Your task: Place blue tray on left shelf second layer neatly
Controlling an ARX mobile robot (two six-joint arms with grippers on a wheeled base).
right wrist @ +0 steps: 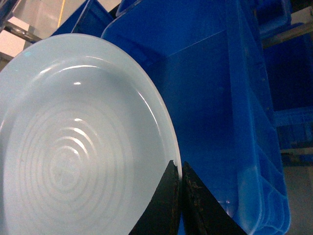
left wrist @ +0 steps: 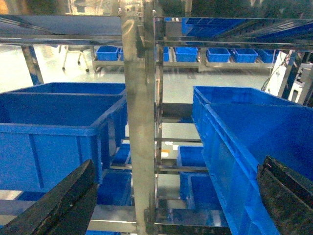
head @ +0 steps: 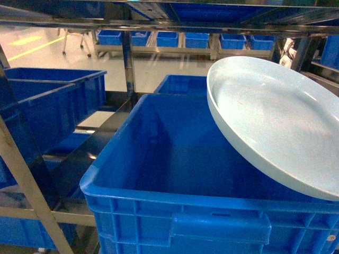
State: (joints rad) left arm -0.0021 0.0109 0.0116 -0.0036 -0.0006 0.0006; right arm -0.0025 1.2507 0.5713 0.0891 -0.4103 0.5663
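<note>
The blue tray (head: 280, 121) is a pale round dish, tilted with its lower edge over the right side of a deep blue crate (head: 175, 159). In the right wrist view the blue tray (right wrist: 73, 147) fills the left half, and my right gripper (right wrist: 179, 164) is shut on its rim, one finger on each face. My left gripper (left wrist: 178, 164) is open and holds nothing. It faces a steel upright (left wrist: 139, 122) of the left shelf (head: 127, 58). Neither gripper shows in the head view.
Blue crates (left wrist: 58, 127) sit on the shelf left of the upright, and another crate (left wrist: 254, 147) to its right. More crates (head: 53, 100) stand at the left in the head view. A steel rail (head: 106, 24) runs overhead. Small blue bins (head: 185, 39) line the far floor.
</note>
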